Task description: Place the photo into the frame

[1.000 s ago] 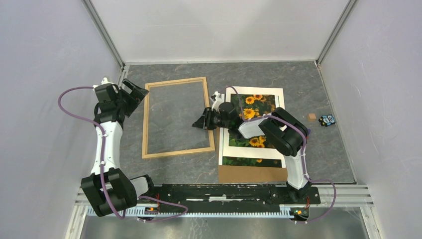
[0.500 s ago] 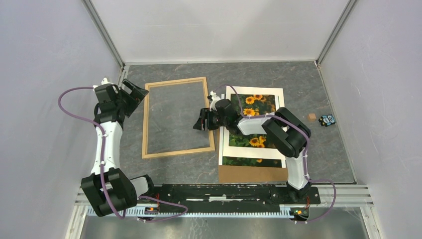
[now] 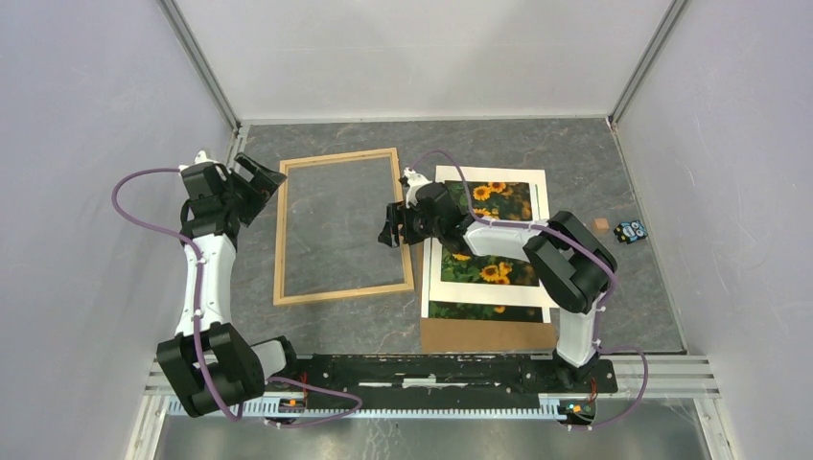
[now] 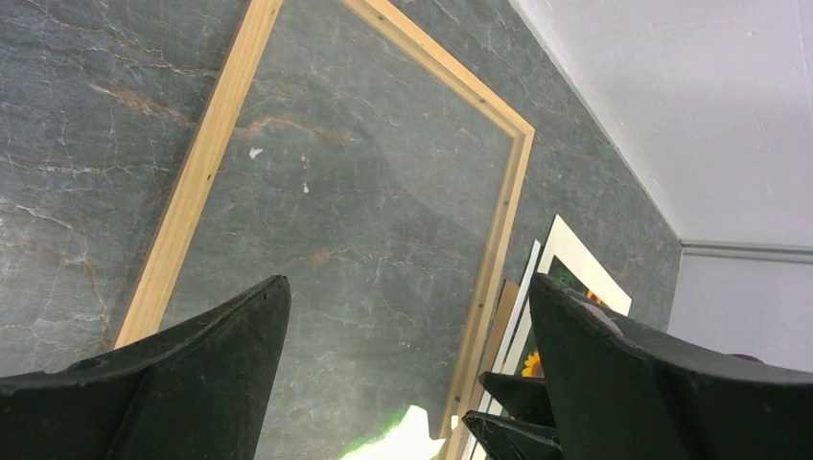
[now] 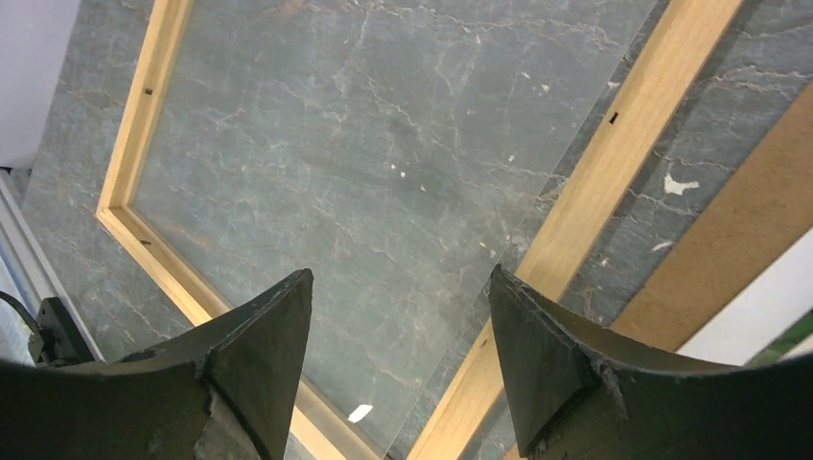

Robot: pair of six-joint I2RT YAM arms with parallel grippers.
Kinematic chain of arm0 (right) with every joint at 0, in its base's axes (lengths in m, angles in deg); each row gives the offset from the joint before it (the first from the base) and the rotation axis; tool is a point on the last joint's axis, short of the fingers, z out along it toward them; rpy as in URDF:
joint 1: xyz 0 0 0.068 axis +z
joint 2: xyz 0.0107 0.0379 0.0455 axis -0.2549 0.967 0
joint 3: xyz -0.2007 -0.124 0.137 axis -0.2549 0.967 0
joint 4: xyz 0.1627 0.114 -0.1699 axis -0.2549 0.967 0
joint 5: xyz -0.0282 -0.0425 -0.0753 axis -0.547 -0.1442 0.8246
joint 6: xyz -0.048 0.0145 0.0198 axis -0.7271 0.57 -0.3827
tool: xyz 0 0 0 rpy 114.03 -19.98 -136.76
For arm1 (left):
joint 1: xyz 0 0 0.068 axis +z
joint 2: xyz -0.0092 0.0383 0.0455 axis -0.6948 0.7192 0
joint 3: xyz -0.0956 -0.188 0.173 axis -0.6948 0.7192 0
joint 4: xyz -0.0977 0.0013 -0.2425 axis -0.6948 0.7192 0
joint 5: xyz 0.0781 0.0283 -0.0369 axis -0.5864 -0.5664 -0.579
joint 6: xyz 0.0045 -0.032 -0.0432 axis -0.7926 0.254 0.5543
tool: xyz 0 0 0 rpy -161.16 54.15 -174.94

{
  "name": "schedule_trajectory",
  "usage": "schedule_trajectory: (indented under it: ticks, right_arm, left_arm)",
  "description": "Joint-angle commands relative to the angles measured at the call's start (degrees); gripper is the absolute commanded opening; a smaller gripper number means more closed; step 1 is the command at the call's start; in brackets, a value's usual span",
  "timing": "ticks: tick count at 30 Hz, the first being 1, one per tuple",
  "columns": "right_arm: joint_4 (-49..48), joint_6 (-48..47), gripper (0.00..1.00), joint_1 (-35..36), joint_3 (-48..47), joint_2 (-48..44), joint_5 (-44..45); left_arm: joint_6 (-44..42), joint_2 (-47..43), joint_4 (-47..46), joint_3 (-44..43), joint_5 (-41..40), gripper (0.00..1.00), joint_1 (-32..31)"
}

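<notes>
Grey marbled surface [image 3: 623,307] fills the walled cell. Nearest the arm bases, a brown board [image 3: 484,334] pokes out from under the stack on the right. On it lies the photo [image 3: 484,273], mostly covered by a white mat [image 3: 538,192], so the blooms show only through the window and along the near edge. It has not shifted over the last second.

Just left of the stack, the right tool [image 3: 390,222] has changed. Its fingers, closer together a second ago, now stand apart with nothing between them. It has also drifted a little toward the far side and hovers over the right rail of the frame [image 3: 340,292].

The frame lies flat where it was, left of the photo, with a strip of bare stone between them. Farther back, the left tool [image 3: 261,178] hangs wide open and empty by the frame's far left corner, unmoved.

My reading is that the right arm is either finished with the frame or readying for a grip. The photo is untouched, so the insertion is all ahead.
</notes>
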State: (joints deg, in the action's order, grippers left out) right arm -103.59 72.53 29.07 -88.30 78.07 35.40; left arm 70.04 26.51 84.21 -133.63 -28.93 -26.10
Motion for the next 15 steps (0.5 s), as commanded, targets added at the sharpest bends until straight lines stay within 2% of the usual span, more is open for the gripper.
schedule_trajectory:
  ticks: [1,5,8,11,15]
  right_arm:
    - [1.91,-3.91,0.75,0.63,-0.82,-6.21,4.02]
    - [1.97,-6.15,0.83,0.99,1.28,-9.36,8.39]
    - [1.58,-6.93,0.88,0.99,1.22,-9.16,7.62]
    - [0.53,-7.49,0.90,0.89,0.57,-7.51,6.55]
    - [1.53,-8.12,0.90,0.34,-1.48,-4.61,5.65]
  left_arm:
    - [-0.98,0.08,-2.84,0.56,0.92,1.00,0.44]
    - [-0.27,1.25,-3.20,0.83,2.34,1.00,1.09]
    - [-0.75,1.72,-2.89,1.26,0.04,1.00,1.27]
    - [-1.28,3.36,-1.97,1.15,-3.79,1.00,2.77]
    - [0.32,8.59,-3.00,1.61,-2.50,1.00,5.20]
